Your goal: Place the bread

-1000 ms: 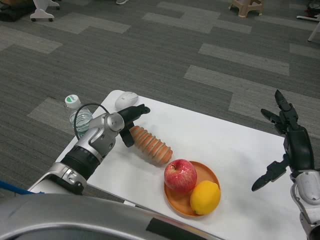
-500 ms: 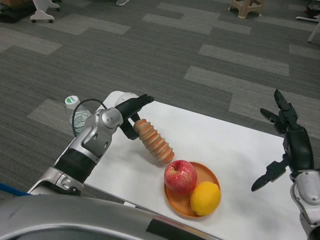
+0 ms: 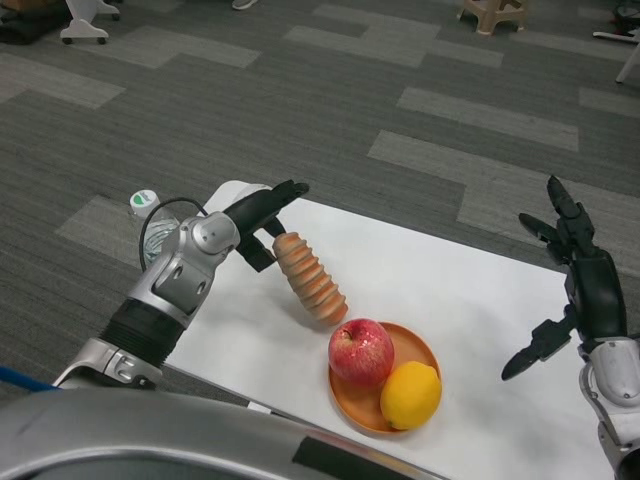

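Note:
The ridged brown bread [image 3: 308, 279] slants over the white table [image 3: 470, 290], its upper end gripped by my left hand [image 3: 262, 215] and its lower end close to the red apple [image 3: 361, 352]. I cannot tell whether the lower end touches the table. The apple and a yellow lemon [image 3: 410, 394] fill an orange plate [image 3: 427, 352] at the table's front. My right hand [image 3: 575, 280] hangs at the table's right edge with fingers spread, holding nothing.
A clear water bottle [image 3: 152, 225] with a white and green cap stands at the table's left corner behind my left forearm. Grey carpet lies beyond the table's far edge. Bare tabletop stretches between the plate and my right hand.
My left hand has risen and swung the bread's upper end up and to the right, so the loaf now stands steeper, its lower end staying near the apple. The right hand has barely moved.

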`<act>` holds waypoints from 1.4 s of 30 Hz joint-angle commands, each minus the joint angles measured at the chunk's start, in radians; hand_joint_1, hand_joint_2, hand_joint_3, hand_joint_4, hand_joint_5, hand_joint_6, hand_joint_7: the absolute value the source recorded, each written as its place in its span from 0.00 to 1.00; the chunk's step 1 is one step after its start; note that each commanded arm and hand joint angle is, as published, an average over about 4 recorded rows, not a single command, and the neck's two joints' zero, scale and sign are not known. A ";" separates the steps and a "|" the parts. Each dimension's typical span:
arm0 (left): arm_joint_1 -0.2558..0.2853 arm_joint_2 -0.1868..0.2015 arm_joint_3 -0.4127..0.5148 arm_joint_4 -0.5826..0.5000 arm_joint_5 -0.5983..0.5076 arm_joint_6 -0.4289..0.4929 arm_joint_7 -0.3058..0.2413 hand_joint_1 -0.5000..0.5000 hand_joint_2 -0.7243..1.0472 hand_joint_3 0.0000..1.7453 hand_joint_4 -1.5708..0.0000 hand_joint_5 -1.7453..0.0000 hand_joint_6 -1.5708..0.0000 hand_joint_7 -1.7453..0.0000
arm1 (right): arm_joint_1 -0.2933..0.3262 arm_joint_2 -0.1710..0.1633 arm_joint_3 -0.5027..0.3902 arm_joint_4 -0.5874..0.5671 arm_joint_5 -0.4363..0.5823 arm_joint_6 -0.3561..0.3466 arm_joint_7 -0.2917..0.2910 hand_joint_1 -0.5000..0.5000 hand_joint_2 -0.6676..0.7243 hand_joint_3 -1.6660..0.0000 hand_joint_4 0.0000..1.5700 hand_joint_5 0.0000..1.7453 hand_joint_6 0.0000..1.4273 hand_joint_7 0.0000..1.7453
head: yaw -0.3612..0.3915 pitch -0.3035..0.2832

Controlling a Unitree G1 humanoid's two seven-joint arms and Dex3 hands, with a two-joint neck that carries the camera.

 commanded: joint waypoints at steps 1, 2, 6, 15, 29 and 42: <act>0.007 0.015 0.023 0.009 -0.067 -0.060 0.012 1.00 1.00 0.40 1.00 0.18 1.00 0.92 | 0.005 -0.002 0.004 -0.011 0.003 -0.003 -0.005 0.67 0.91 1.00 0.24 0.22 0.00 0.00 | 0.004 0.001; 0.006 0.015 0.026 0.019 -0.088 -0.076 0.015 1.00 1.00 0.40 1.00 0.18 1.00 0.92 | 0.006 -0.002 0.004 -0.012 0.003 -0.003 -0.005 0.67 0.91 1.00 0.24 0.21 0.00 0.00 | 0.005 0.002; 0.004 0.015 0.030 0.050 -0.131 -0.100 0.019 1.00 1.00 0.40 1.00 0.18 1.00 0.92 | 0.008 -0.002 0.003 -0.014 0.003 -0.003 -0.005 0.67 0.91 1.00 0.24 0.22 0.00 0.00 | 0.004 0.003; -0.025 0.015 0.016 0.194 -0.166 -0.292 0.003 1.00 1.00 0.05 1.00 0.18 0.88 0.48 | 0.011 0.000 0.001 -0.015 0.003 -0.003 -0.005 0.67 0.91 1.00 0.24 0.22 0.00 0.00 | 0.000 -0.005; -0.055 0.007 0.014 0.276 -0.198 -0.426 -0.015 1.00 1.00 0.05 1.00 0.18 0.68 0.08 | 0.012 -0.001 -0.005 -0.014 0.005 -0.003 -0.007 0.67 0.91 1.00 0.24 0.21 0.00 0.00 | -0.002 -0.011; -0.059 0.008 0.013 0.289 -0.272 -0.469 0.001 1.00 1.00 0.05 1.00 0.10 0.64 0.08 | 0.010 -0.001 -0.002 -0.003 0.005 -0.003 -0.007 0.67 0.91 1.00 0.25 0.22 0.00 0.00 | 0.002 -0.012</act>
